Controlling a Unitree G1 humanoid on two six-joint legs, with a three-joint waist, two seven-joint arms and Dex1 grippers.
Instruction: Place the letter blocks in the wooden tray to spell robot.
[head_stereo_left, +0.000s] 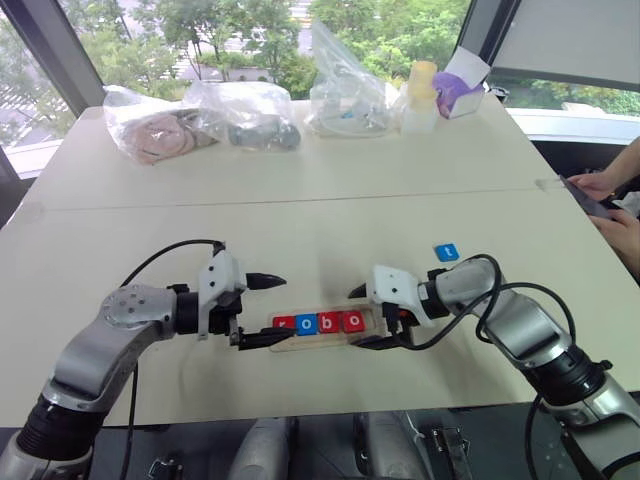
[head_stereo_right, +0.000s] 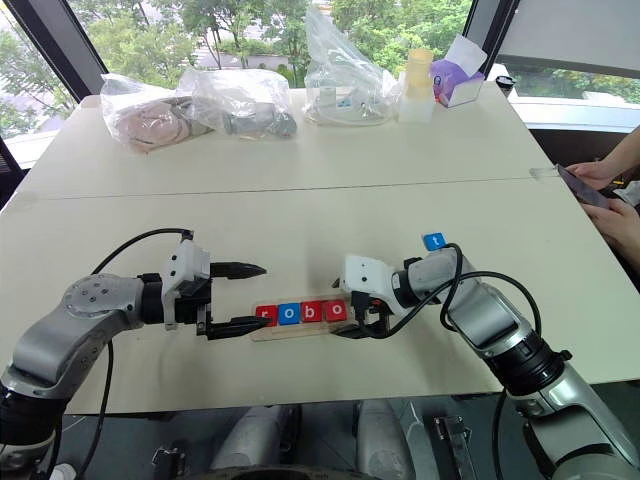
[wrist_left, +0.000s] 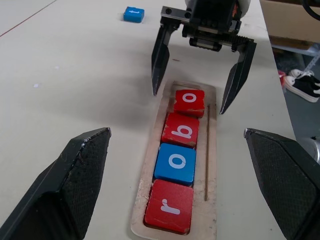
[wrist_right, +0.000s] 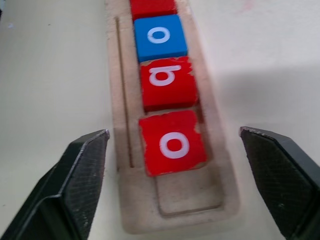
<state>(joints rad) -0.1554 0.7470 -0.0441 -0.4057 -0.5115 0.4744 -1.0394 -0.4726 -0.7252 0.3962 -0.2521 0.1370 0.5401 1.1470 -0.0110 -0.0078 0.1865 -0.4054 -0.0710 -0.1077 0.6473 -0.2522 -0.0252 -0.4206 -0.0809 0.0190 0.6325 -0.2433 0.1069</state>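
Tabletop: right pincer (wrist_left: 196, 97) wide open, empty.

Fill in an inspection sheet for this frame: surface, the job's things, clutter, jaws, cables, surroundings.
Surface: pale table, a seam running across it.
Job's things: wooden tray holds red r, blue o, red b, red o; the end slot by the right arm is empty. Blue t block lies on the table beyond the right arm.
Clutter: plastic bags, a pale bottle and a purple-and-white box along the far edge.
Jaws: left gripper open at the r end; right gripper open astride the last o.
Cables: black cables loop over both wrists.
Surroundings: windows with trees; a person's hands at the right-hand edge.
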